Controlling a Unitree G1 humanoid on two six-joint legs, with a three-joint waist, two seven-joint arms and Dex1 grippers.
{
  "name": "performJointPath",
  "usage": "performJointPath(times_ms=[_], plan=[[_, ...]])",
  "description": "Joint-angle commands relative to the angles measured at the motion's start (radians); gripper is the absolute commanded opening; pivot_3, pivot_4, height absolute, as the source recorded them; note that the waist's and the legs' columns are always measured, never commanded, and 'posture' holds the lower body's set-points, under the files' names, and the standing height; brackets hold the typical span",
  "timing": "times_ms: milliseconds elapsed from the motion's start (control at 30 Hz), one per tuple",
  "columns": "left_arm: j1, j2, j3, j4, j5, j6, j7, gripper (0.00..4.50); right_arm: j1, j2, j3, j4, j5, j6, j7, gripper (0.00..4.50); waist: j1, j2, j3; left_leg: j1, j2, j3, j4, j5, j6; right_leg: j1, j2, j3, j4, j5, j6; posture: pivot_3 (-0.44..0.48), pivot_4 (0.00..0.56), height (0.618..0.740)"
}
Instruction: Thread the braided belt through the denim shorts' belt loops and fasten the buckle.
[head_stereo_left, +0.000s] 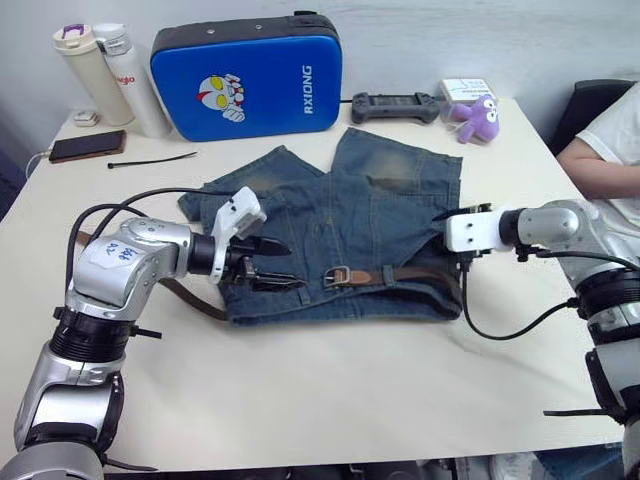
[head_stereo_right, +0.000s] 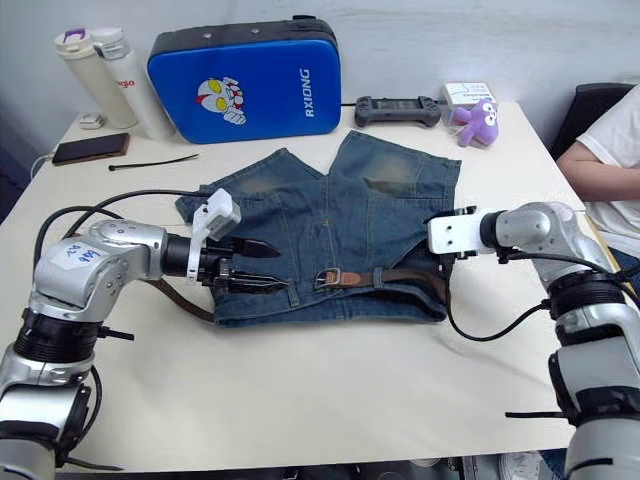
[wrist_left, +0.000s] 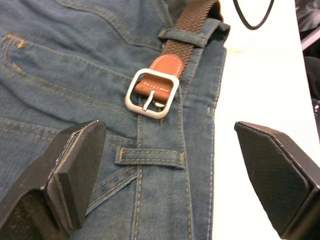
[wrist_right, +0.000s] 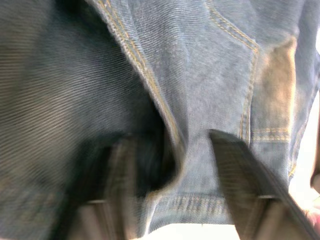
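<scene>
Jaws both spread, empty; faded denim shorts flat, braided belt along waistband, buckle unfastened.

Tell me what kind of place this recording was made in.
Probably an office or lab used for robot trials: a plain pale table against a wall, with bottles, a phone, a handheld controller, and a seated person at its side.

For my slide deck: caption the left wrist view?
Open left hand hovers over denim shorts, silver buckle and braided belt ahead.
</scene>
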Motion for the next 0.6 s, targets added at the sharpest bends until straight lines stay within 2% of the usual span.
performJointPath(times_ms=[33,133,233,333,500,600], plan=[[0.018,0.043,0.103,-0.031,-0.063,0.046,0.005,4.50,0.013,-0.053,-0.105,-0.226,0.203,0.255,0.186,4.43,-0.002,0.001,0.001,0.000,0.001,0.000,0.000,0.000,0.000,0.000,0.000,0.000,0.000,0.000,0.000,0.000,0.150,0.740],[0.045,0.056,0.177,-0.052,-0.123,0.111,0.021,4.50,0.039,-0.054,-0.147,-0.386,0.318,0.494,0.259,4.43,-0.001,0.001,0.001,0.001,0.002,0.000,-0.001,0.000,0.000,0.000,0.001,0.001,0.000,0.000,0.000,0.000,0.150,0.740],[0.138,0.094,0.350,-0.123,-0.248,0.224,0.020,4.50,0.096,-0.036,-0.151,-0.612,0.450,0.779,0.292,4.43,0.001,0.001,0.001,0.001,0.002,0.000,0.000,0.000,0.000,0.000,0.001,0.001,0.000,0.000,0.000,0.000,0.150,0.740],[0.251,0.130,0.501,-0.182,-0.300,0.327,0.078,4.50,0.123,-0.003,-0.147,-0.775,0.578,0.970,0.307,4.43,0.003,0.002,0.001,0.001,0.003,-0.001,-0.001,-0.001,0.000,0.000,0.001,0.000,0.000,0.000,0.000,0.000,0.150,0.740],[0.408,0.093,0.813,-0.265,-0.357,0.504,0.199,4.50,0.106,0.038,-0.129,-0.873,0.656,1.097,0.317,4.43,0.006,0.002,0.001,0.001,0.002,-0.001,0.000,-0.001,0.001,0.001,0.000,0.000,-0.004,0.000,0.000,0.000,0.150,0.740],[0.517,0.062,0.944,-0.295,-0.352,0.598,0.397,4.50,0.066,0.094,-0.111,-0.840,0.651,1.098,0.299,4.43,0.005,0.002,0.001,0.001,0.002,-0.001,0.000,-0.002,0.001,0.001,0.000,0.000,-0.005,0.000,0.000,0.000,0.150,0.740]])
